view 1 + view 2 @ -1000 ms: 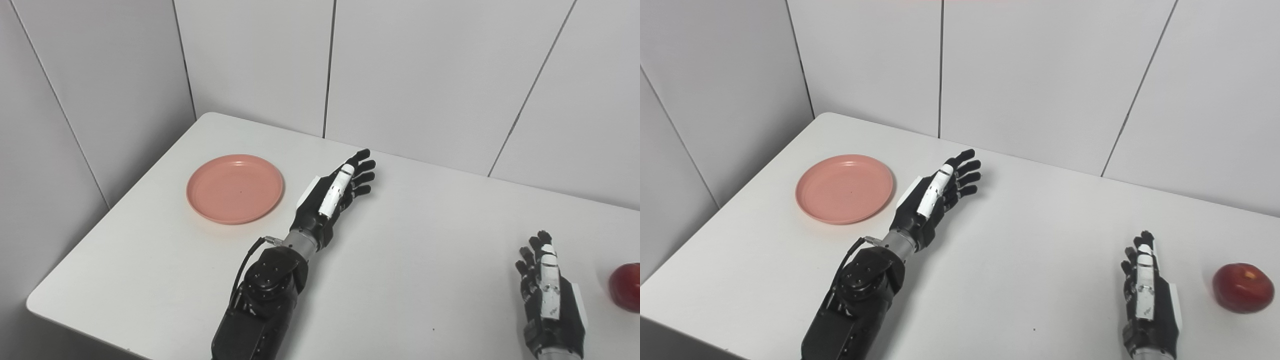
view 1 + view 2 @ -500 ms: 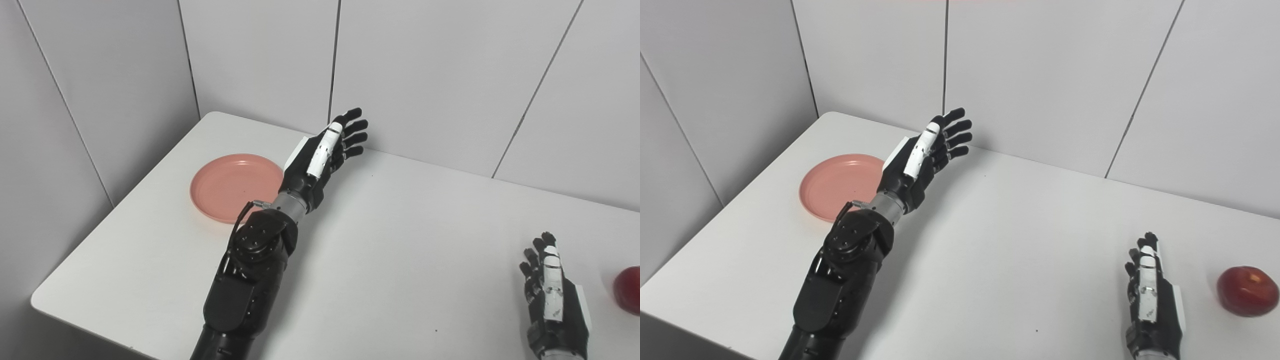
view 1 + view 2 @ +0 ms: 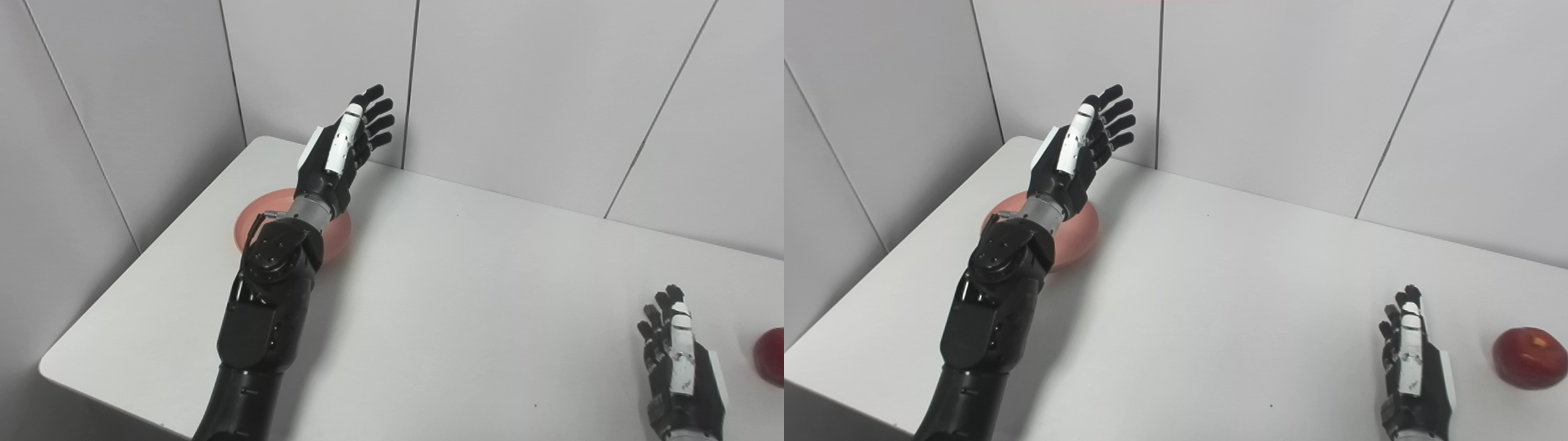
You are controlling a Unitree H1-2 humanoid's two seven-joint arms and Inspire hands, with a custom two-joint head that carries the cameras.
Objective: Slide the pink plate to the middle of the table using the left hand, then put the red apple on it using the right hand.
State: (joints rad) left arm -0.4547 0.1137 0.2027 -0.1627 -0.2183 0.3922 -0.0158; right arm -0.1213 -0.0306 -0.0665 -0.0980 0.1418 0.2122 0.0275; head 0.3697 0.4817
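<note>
From the left eye view I see my left hand (image 3: 340, 147) raised above the white table (image 3: 465, 294), its fingers spread apart and holding nothing. It hangs over the far side of the pink plate (image 3: 339, 228), in front of the grey wall panels (image 3: 520, 92). The left forearm crosses the plate and hides most of it; only the plate's left rim and right part show on either side of the wrist. The plate lies flat on the table near its far left corner, well away from the table's middle. My right hand (image 3: 680, 373) rests low at the near right of the table, far from the plate, palm side facing left with fingers extended and a little apart, gripping nothing. The red apple (image 3: 770, 364) is cut by the picture's right edge, just beyond the right hand and apart from it.

From the right eye view the whole apple (image 3: 1528, 357) shows, sitting on the table to the right of my right hand (image 3: 1415, 373) with a clear gap between them. The left hand (image 3: 1078, 156) is open above the plate (image 3: 1078, 229), not touching it as far as I can tell.
</note>
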